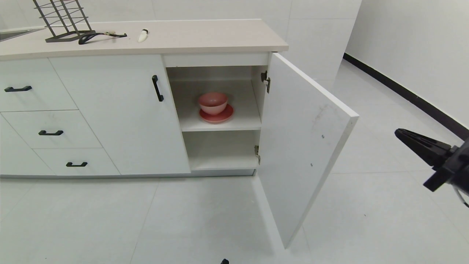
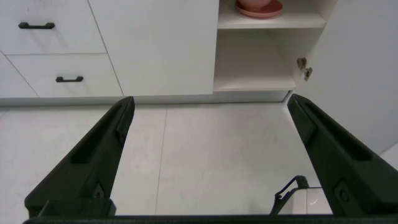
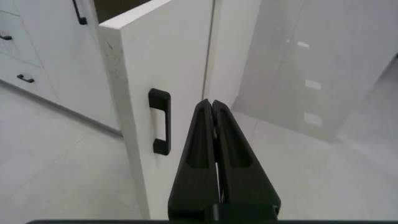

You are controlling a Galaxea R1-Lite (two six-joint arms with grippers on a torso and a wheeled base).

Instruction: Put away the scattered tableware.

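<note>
A pink bowl [image 1: 213,102] sits on a red plate [image 1: 217,115] on the upper shelf of the open cabinet [image 1: 220,124]; the plate's edge [image 2: 259,9] also shows in the left wrist view. The cabinet door [image 1: 300,146] stands swung wide open. My right gripper [image 1: 403,135] hangs at the right, beyond the door's outer side, shut with nothing in it; in the right wrist view its fingers [image 3: 212,118] press together just beside the door's black handle [image 3: 160,121]. My left gripper [image 2: 210,109] is open and empty, well above the floor in front of the cabinet.
On the counter [image 1: 183,36] stand a dark wire rack [image 1: 64,20], a black-handled utensil [image 1: 99,36] and a small white object [image 1: 143,35]. Drawers with black handles [image 1: 50,132] fill the left. Open tiled floor [image 1: 146,220] lies in front; a wall with a dark skirting [image 1: 403,91] runs at the right.
</note>
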